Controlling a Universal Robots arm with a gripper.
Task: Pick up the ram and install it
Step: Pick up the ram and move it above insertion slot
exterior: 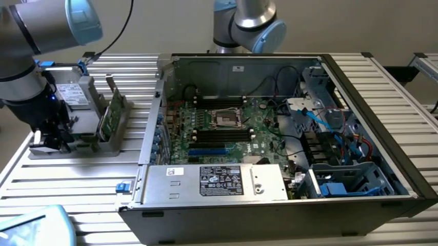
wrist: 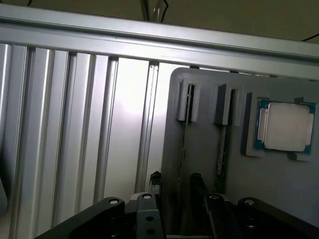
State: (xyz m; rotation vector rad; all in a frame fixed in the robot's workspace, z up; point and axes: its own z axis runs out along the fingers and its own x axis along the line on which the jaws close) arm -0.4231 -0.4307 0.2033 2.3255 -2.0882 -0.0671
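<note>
In the wrist view, a grey holder plate (wrist: 199, 149) carries two slotted posts. A thin ram (wrist: 183, 144) stands on edge in one slot, and a second dark-green stick (wrist: 221, 149) stands in the slot beside it. My gripper (wrist: 175, 180) hovers over the holder, open, and its fingertips (wrist: 196, 180) stand apart on either side of the thin ram's line without touching it. In the exterior view, the gripper (exterior: 49, 146) hangs at the left end of the holder (exterior: 82, 143), beside the open computer case. The motherboard's black memory slots (exterior: 222, 134) lie inside the case.
A square silver processor (wrist: 286, 126) sits on the holder past the sticks. A taller green card with a metal bracket (exterior: 113, 115) stands upright between the gripper and the case wall (exterior: 154, 123). Cables and drive bays (exterior: 342, 154) fill the case's right side. A second arm's base (exterior: 246, 20) stands behind.
</note>
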